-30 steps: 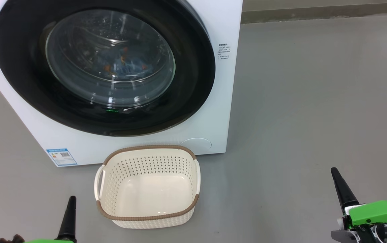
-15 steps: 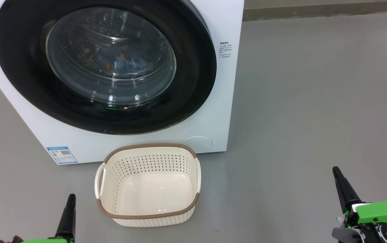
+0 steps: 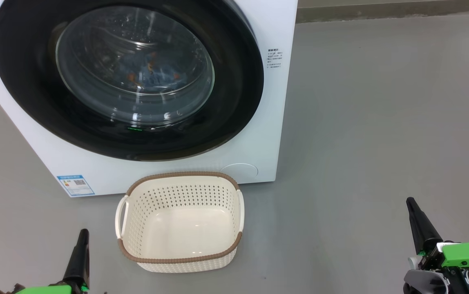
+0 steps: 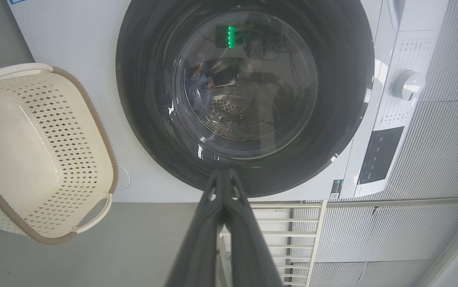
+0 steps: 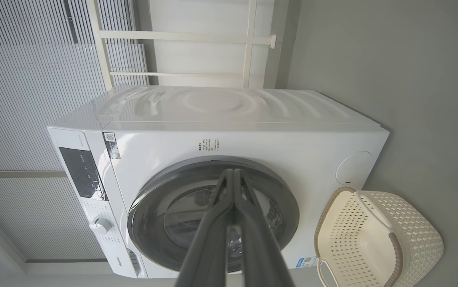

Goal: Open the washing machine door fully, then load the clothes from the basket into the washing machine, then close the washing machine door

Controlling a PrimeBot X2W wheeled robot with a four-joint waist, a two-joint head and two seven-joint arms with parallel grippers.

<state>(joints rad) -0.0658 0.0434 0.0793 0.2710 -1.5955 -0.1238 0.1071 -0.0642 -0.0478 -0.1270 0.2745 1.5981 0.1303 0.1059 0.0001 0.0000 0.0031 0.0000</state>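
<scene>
1. The washing machine door [image 3: 234, 81] looks flush shut, with the clothes [image 3: 152, 75] behind its glass at 12 o'clock. The task seems done, so the best move is to avoid bumping the door.
2. The basket [image 3: 181, 260] sits empty at 6 o'clock.
3. The left gripper [image 3: 82, 239] at 7 o'clock and the right gripper [image 3: 413, 208] at 4 o'clock hover low, fingers pressed together, holding nothing.

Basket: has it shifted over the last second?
No. The basket sits the same against the blue label on the washing machine; all slid slightly up the head view, so the camera moved.
</scene>
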